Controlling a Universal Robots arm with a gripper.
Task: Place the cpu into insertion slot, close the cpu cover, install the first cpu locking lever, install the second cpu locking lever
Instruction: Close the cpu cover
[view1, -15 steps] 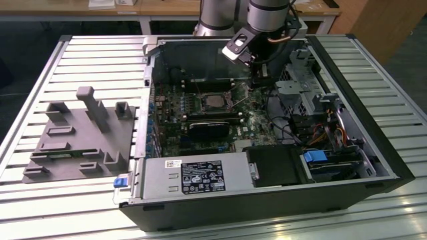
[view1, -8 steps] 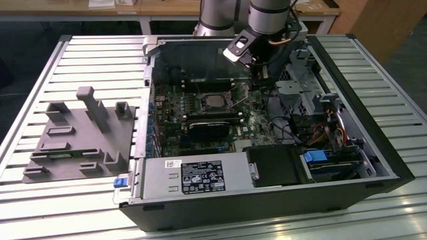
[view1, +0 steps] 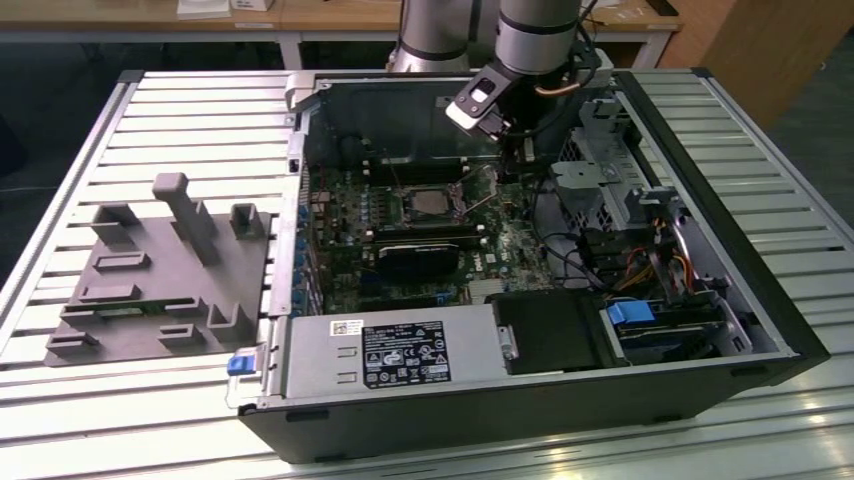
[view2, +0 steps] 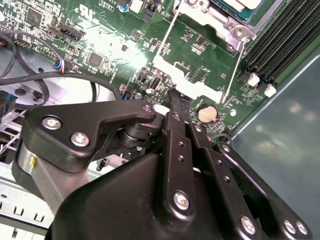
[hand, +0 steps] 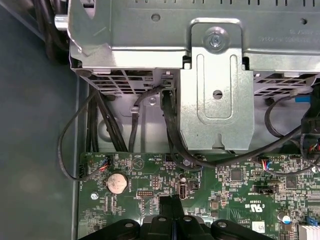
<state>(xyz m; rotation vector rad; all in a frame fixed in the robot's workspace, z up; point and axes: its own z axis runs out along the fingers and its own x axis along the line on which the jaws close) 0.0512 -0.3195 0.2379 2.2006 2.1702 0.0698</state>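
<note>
- Your claw hangs inside the open case, low over the motherboard, on the side of the socket toward the exterior view's right.
- In the first wrist view the two black fingers sit pressed together with just a thin seam between them. I can't spot anything pinched in there.
- The cpu is already sitting in the insertion slot, near the claw on the exterior view's left.
- The cpu cover looks to be open, as a silver frame reaching from the socket toward the fingertips in the second wrist view.
- The open cover's two thin sides run out from the socket's corners toward the claw, and the second one ends up close beside the fingertips. I can't tell if either locking lever is hooked down.
- A coin cell sits on the board just beside the claw's tip.
- The long black memory slots lie past the socket, well away from the fingers.
- Straight ahead of the claw in the first wrist view there's a grey metal drive bracket, with black cables draped down from it to the board.
- The black heatsink sits on the far side of the socket from the claw.
- Well apart from the claw, on the exterior view's left, a grey fixture rests on the slatted worktop.
</note>
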